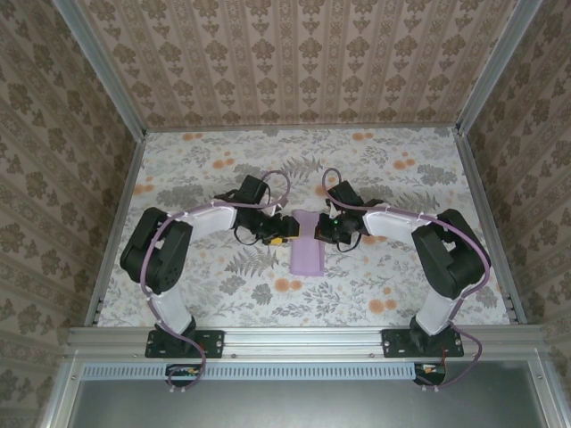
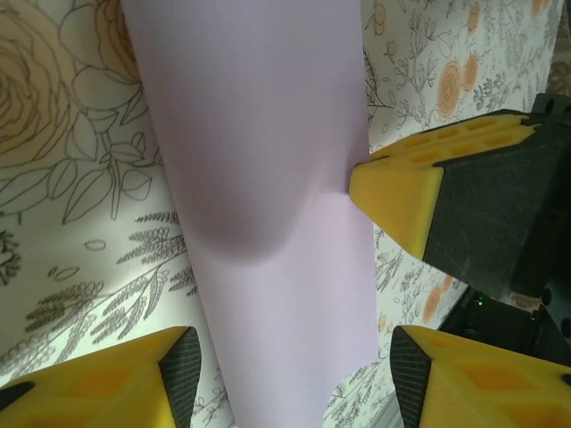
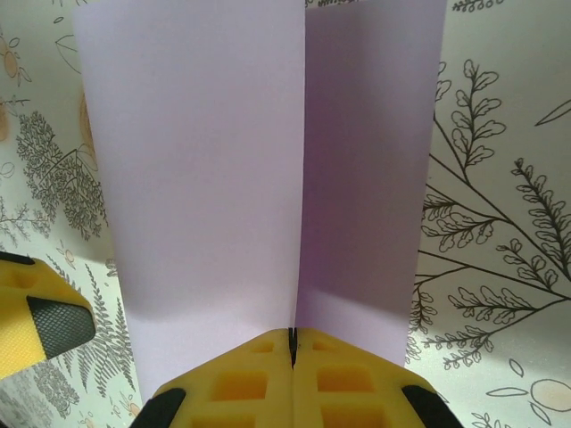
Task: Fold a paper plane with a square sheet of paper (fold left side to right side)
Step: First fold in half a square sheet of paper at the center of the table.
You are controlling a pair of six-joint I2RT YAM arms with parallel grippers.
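Observation:
The pale lilac sheet of paper [image 1: 308,252] lies folded over into a narrow strip at the middle of the flowered table. My right gripper [image 1: 323,230] comes at it from the right. In the right wrist view this gripper [image 3: 293,337] is shut on the sheet's edge, and the two layers [image 3: 205,160] spread apart from the pinch. My left gripper [image 1: 284,230] is at the strip's left side. In the left wrist view it [image 2: 293,357] is open, its yellow fingers [image 2: 116,374] straddling the paper [image 2: 268,178] without clamping it. The right gripper's yellow finger [image 2: 401,192] touches the paper's far edge.
The table [image 1: 223,285] is covered with a grey leaf and orange flower print. Patterned walls [image 1: 294,53] and metal frame posts close in the back and both sides. The arm bases [image 1: 178,343] stand on the rail at the near edge.

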